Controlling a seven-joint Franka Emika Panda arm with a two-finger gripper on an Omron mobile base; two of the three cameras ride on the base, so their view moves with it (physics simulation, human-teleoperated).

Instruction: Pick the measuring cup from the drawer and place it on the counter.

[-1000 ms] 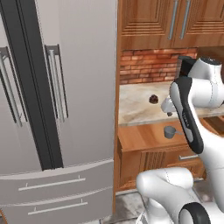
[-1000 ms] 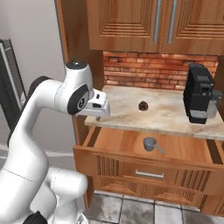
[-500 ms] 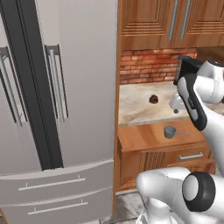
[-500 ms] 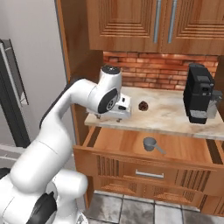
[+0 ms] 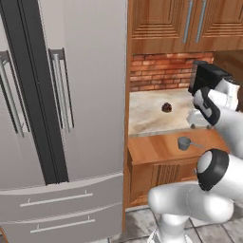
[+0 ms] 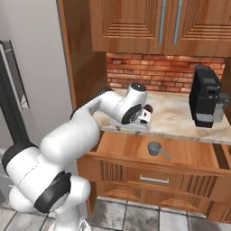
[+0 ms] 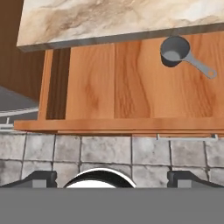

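The measuring cup (image 6: 154, 148) is small, grey and metallic and lies in the open wooden drawer (image 6: 126, 145), with its thin handle pointing toward the drawer's right front. It also appears as the cup (image 5: 184, 142) and the cup (image 7: 175, 51). My gripper (image 6: 136, 128) hangs at the counter's front edge, above the drawer and to the left of the cup. It is well clear of the cup. In the hand view the gripper (image 7: 113, 178) is open, its dark fingertips (image 7: 41, 177) set far apart with nothing between them. The beige stone counter (image 6: 178, 118) runs behind the drawer.
A black coffee machine (image 6: 205, 95) stands on the counter at the right. A small dark reddish-brown round object (image 5: 166, 107) sits mid-counter. A tall grey fridge (image 5: 61, 118) fills the left side. Wooden cupboards (image 6: 162, 22) hang above, and grey floor tiles (image 7: 109, 151) lie below the drawer front.
The arm has swung right, from the counter's left end to its front edge over the drawer. The gripper stayed open. The cup has not moved.
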